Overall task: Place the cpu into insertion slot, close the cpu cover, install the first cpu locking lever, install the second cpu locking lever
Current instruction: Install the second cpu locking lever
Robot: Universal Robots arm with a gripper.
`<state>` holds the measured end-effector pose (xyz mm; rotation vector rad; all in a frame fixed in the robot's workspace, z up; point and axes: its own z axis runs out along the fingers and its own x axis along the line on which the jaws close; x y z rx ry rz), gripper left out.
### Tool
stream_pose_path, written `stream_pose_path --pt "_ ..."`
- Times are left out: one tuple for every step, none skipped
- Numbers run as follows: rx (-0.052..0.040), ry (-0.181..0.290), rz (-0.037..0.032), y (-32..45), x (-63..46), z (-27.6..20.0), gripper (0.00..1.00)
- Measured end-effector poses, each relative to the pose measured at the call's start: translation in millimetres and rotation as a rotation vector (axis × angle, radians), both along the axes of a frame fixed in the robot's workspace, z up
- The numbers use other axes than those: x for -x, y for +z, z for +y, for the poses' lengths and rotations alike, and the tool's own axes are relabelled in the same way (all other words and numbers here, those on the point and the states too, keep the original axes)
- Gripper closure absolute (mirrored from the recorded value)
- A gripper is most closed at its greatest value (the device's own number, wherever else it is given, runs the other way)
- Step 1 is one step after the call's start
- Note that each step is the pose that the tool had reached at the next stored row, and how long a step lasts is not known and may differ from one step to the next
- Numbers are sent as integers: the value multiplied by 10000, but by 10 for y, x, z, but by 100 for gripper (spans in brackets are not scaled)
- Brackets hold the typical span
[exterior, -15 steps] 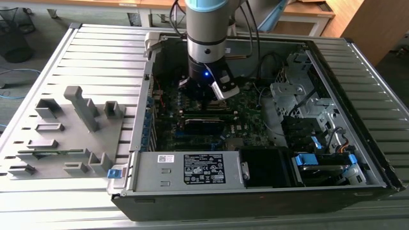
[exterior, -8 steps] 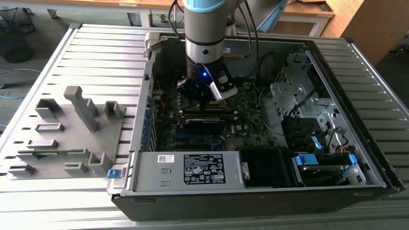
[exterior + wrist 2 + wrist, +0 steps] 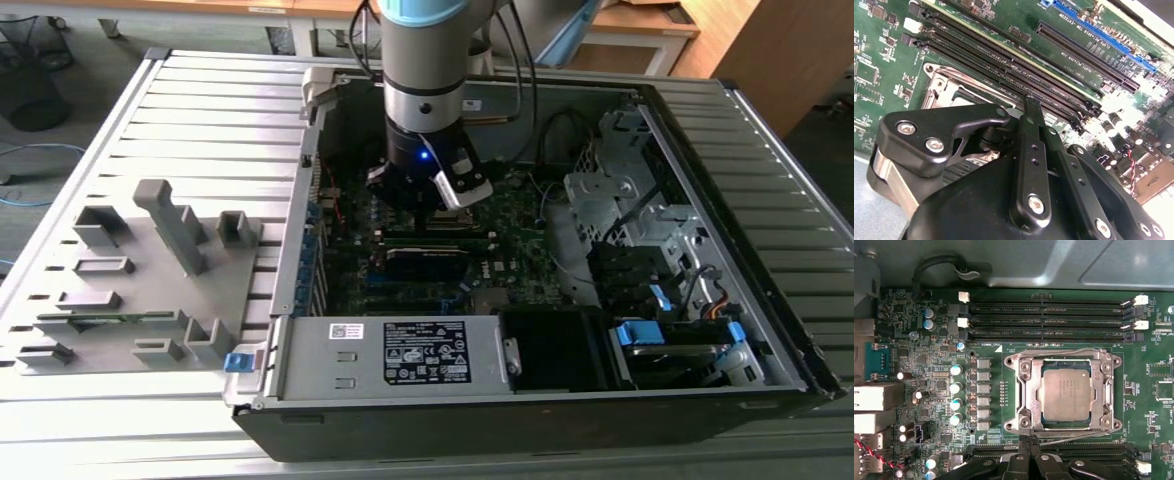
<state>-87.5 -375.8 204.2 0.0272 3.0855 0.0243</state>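
The cpu (image 3: 1066,394) lies flat in the insertion slot (image 3: 1013,426), silver top up. The cpu cover (image 3: 1102,390) is folded down around it as a metal frame. One thin wire locking lever (image 3: 1064,351) runs along the socket side nearest the memory slots. The other lever (image 3: 1074,438) runs slightly askew along the opposite side. My gripper (image 3: 1026,440) is shut, its black fingertips together right at that lever's end beside the socket corner; whether they touch the wire I cannot tell. In the second wrist view the gripper (image 3: 1031,104) points down at the cover's edge (image 3: 954,82). In the exterior view it (image 3: 424,212) hangs low inside the case.
Long black memory slots (image 3: 1044,320) flank the socket, with more (image 3: 1094,450) beside the fingers. Capacitors (image 3: 956,387) and rear ports (image 3: 874,395) stand on another side. The open PC case (image 3: 747,300) holds a power supply (image 3: 387,355) and drive bays (image 3: 641,250). A grey fixture plate (image 3: 134,280) lies at the exterior view's left.
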Motion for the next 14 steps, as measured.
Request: stream_pose_path --pt "-1 0 -1 -1 2 2 89" --pt "-2 1 -1 -2 5 5 89" --pt "-1 0 -1 -2 6 7 89" --pt "0 1 0 -3 8 11 89" --pt "1 0 0 -3 9 14 89" --pt "1 0 1 -4 9 19 89" --pt "0 0 0 -5 10 23 89" --pt "1 0 1 -5 10 27 89" --pt "0 0 0 -6 11 31 89" --pt "0 0 0 -7 12 35 89" --pt "0 1 0 -7 12 39 89" --pt "0 1 0 -8 13 42 89" --pt "-1 0 -1 -8 14 45 89" --pt "-1 1 -1 -8 16 47 89"
